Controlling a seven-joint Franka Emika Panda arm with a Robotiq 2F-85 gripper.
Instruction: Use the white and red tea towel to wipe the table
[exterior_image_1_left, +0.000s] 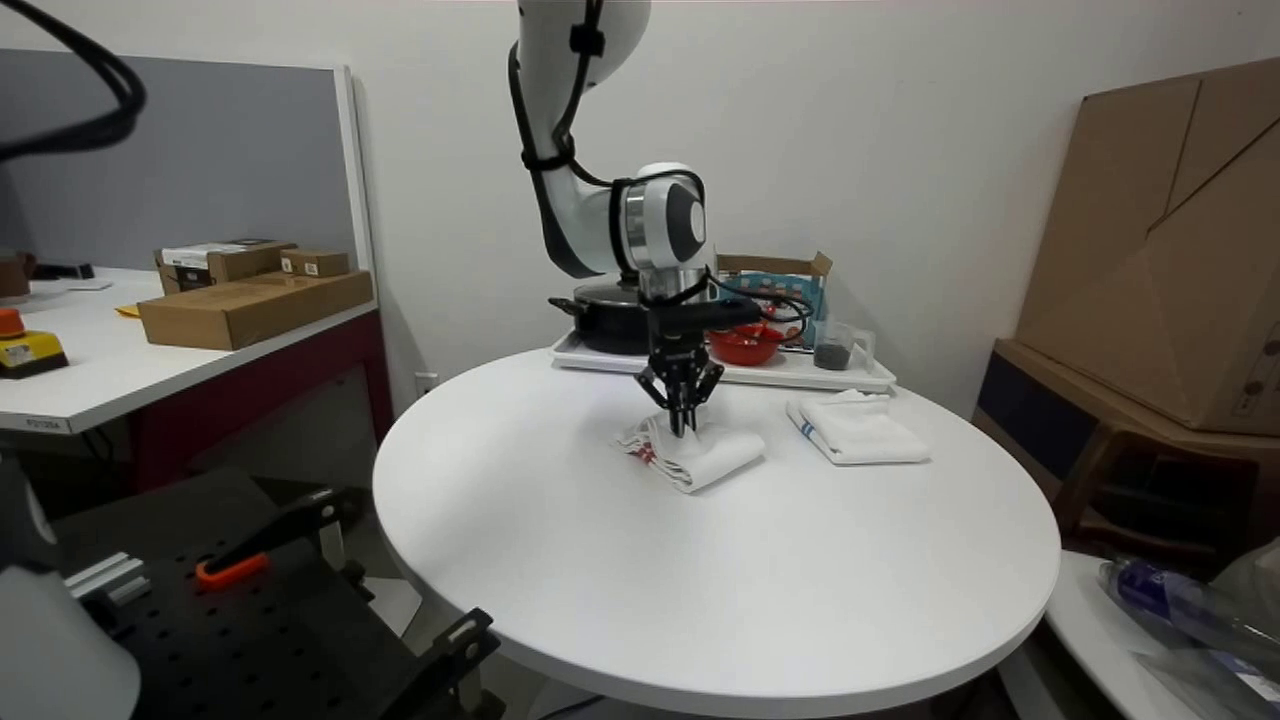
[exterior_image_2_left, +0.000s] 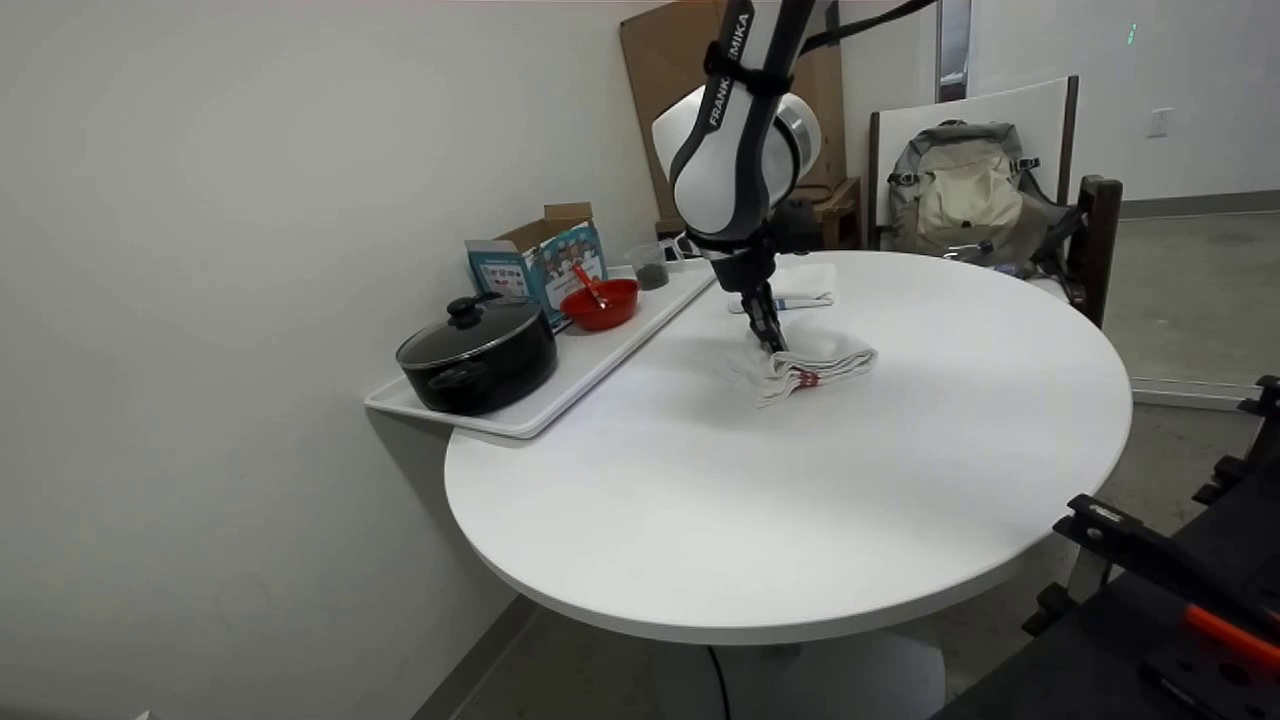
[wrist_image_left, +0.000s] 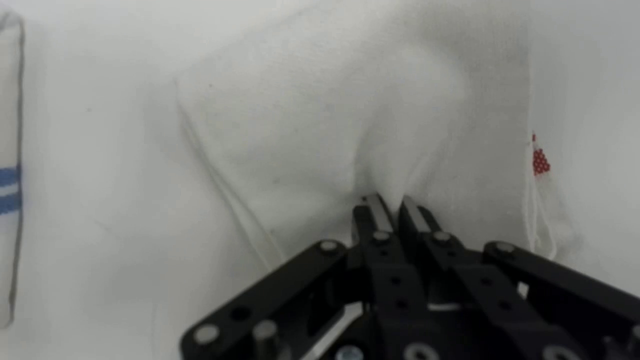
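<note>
The white and red tea towel (exterior_image_1_left: 718, 462) lies folded on the round white table (exterior_image_1_left: 720, 600), with red marks at its edge. It also shows in an exterior view (exterior_image_2_left: 828, 362) and fills the middle of the wrist view (wrist_image_left: 295, 120), its red mark at the right. My gripper (exterior_image_1_left: 683, 428) points down into the towel's upper face. In the wrist view the fingertips (wrist_image_left: 391, 202) are close together with a raised fold of towel pinched between them. The towel rests on the table, slightly bunched at the grip. The tips are partly sunk in the cloth.
A second folded white cloth (exterior_image_1_left: 862, 430) with blue stripes lies beside the towel. A white tray (exterior_image_2_left: 530, 425) at the wall holds a black lidded pot (exterior_image_2_left: 480, 355), a red bowl (exterior_image_2_left: 603, 308), an open box (exterior_image_2_left: 570, 258) and a clear cup (exterior_image_1_left: 832, 348).
</note>
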